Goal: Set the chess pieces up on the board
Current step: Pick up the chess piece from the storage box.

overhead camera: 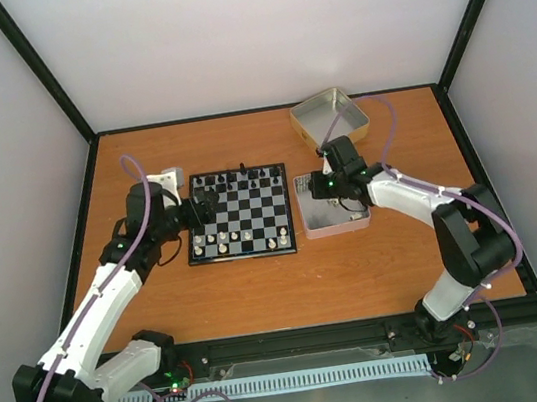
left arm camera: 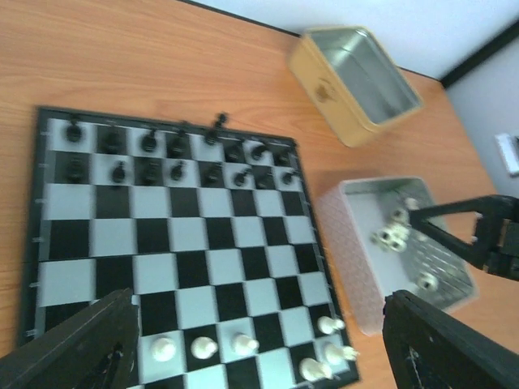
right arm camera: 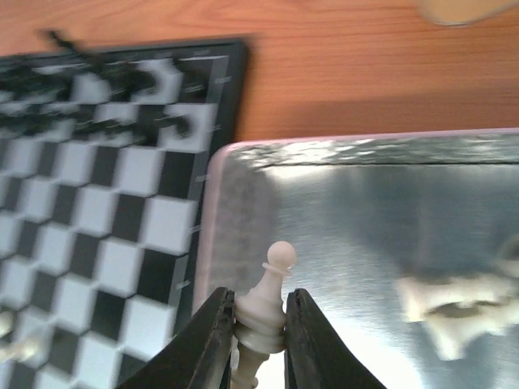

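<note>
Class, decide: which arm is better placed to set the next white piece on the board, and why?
Right. The right end effector is shut on a white piece above the tin beside the board. The left end effector stands open and empty at the board's other side.

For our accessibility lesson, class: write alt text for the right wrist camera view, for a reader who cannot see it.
The right pincer grips a cream-white chess piece upright over a shallow metal tin holding blurred white pieces. Left of the tin lies the chessboard, black pieces on its far rows.
</note>
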Controlling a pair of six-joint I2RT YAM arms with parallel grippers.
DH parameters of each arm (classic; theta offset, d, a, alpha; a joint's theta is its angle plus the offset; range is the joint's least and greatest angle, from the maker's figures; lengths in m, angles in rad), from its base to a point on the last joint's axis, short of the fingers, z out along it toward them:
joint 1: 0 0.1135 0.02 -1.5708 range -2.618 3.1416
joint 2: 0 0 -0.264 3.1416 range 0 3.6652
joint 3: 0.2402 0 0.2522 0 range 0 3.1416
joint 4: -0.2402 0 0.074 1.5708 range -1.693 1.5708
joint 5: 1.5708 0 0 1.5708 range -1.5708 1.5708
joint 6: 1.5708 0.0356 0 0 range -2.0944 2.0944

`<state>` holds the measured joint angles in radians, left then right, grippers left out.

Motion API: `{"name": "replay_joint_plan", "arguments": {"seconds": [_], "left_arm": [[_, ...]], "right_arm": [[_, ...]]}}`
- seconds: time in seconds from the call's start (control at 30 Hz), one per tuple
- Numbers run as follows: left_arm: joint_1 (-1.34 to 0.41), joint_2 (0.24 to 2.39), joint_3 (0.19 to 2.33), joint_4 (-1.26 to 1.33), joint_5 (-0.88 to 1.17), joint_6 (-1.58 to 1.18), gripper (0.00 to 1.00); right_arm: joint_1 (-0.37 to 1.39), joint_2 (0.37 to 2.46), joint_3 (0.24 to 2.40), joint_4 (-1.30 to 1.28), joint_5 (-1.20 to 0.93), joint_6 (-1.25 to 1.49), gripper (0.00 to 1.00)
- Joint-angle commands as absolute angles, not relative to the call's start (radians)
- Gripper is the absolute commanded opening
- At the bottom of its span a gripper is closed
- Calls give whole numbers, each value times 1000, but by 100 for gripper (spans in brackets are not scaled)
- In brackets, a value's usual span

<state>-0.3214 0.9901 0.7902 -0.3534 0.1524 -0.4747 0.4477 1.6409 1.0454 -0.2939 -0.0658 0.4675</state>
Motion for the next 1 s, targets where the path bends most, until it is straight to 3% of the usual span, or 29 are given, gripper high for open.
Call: {"name": "replay_joint_plan", "arguments": {"seconds": [0.0, 0.33, 0.57, 0.97], "left_arm": [[-318, 1022, 784, -246, 436, -485, 83], [-318, 1133, 754, 13, 879, -804, 83], [-319, 1185, 772, 79, 1056, -896, 80], [-321, 1207, 767, -6, 1071, -856, 45]], "right_arm": [[445, 1549, 950, -52, -439, 398, 18], [538, 1459, 881, 210, -928, 373, 18], [615, 1473, 941, 144, -1033, 295, 18], [637, 1493, 975, 110, -1020, 283, 17]]}}
